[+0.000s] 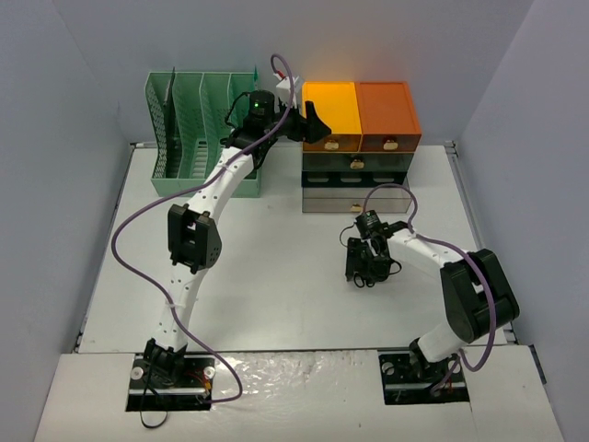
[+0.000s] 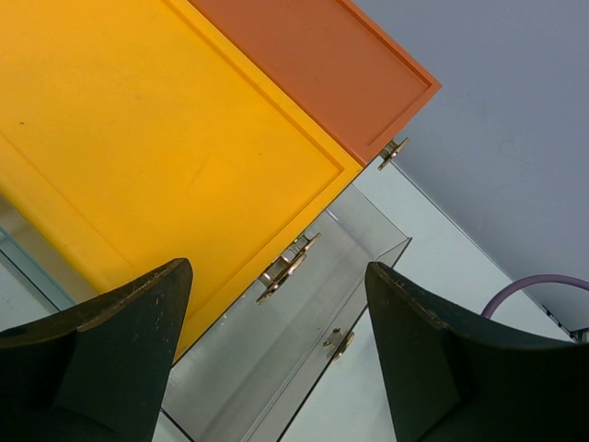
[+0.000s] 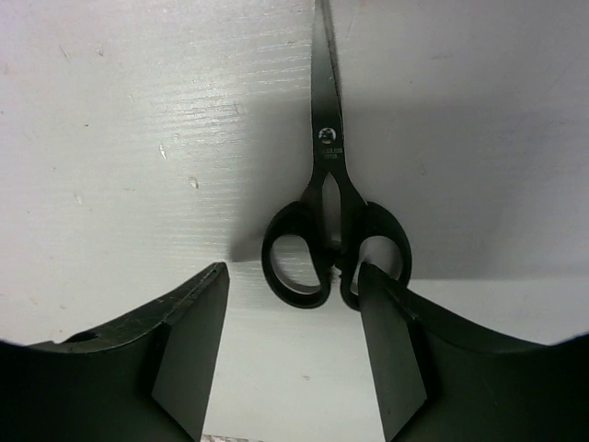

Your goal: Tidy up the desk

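Closed scissors (image 3: 327, 175) are laid flat on the desk (image 1: 267, 285), right of centre. They are judged light, stiff and thin, so the thicker black handles (image 3: 294, 258) are best taken. The right gripper (image 3: 293, 272) is held half open over them, empty. The left gripper (image 2: 278, 267) is spread wide, empty, above the far drawer unit (image 2: 166, 138).

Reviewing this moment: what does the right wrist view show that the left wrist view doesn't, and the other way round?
Only the right wrist view: closed black scissors lying flat on the desk, handles toward the right gripper, one loop partly hidden behind a finger.
Only the left wrist view: a yellow box and an orange box, with a clear drawer and a brass handle below them, under the left gripper.
Both: dark jaws standing apart, nothing gripped.
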